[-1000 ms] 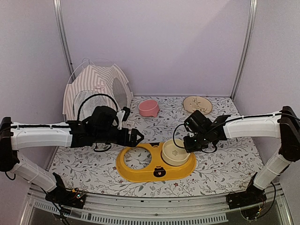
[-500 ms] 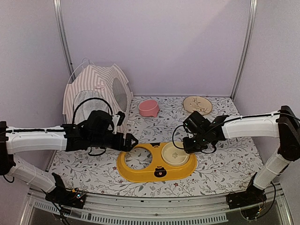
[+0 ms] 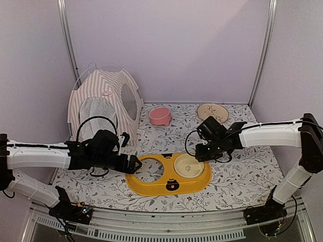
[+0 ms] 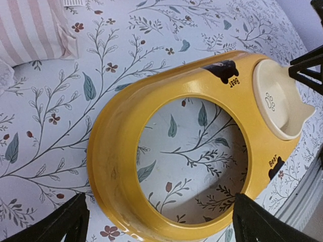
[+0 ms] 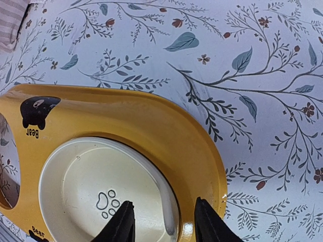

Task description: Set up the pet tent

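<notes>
Tent (image 3: pixel 103 93) upright at back-left table corner, close behind the left arm. Left gripper (image 3: pixel 135 162) wide open, holding nothing, at feeder (image 3: pixel 165 170) left end. Right gripper (image 3: pixel 202 155) jaws parted astride bowl (image 3: pixel 189 165) rim

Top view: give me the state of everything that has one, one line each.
pet tent, standing upright, back left.
yellow feeder, left hole empty, right hole filled.
cream bowl, seated in feeder, empty.
pink bowl, upright.
tan plate, lying flat.
left gripper, open.
right gripper, open, astride the cream bowl's rim.
</notes>
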Robot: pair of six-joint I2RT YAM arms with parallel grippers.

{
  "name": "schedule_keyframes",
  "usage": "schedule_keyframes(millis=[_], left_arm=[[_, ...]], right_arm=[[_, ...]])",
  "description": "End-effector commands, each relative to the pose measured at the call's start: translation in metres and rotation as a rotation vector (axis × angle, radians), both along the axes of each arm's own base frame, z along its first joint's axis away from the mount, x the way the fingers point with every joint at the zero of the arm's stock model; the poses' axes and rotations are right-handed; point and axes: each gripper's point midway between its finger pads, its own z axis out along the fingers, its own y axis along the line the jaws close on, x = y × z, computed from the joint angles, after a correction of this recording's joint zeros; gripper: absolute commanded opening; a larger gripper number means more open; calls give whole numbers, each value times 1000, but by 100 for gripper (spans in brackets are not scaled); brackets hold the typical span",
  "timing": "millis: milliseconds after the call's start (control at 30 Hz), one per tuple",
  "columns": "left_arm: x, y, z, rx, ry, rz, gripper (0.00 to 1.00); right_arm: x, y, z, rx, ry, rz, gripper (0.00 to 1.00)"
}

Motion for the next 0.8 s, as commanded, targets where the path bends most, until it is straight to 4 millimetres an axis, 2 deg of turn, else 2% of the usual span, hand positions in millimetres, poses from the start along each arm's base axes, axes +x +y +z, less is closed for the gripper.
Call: schedule_keyframes(millis=[0,300,500,767], left_arm=[[2,8,1,-9,-6,35,99],[13,2,12,7,-43,20,99],[24,-7,25,2,-72,8,99],[40,-24,39,-2,-104,-18,100]], right_arm=[[4,-9,-2,-42,-23,-37,46],[-4,-20,-26,-99,14,-21,56],[-6,-43,-41,-140,46,-47,59],[2,-81,-39,-133,45,-151,64]])
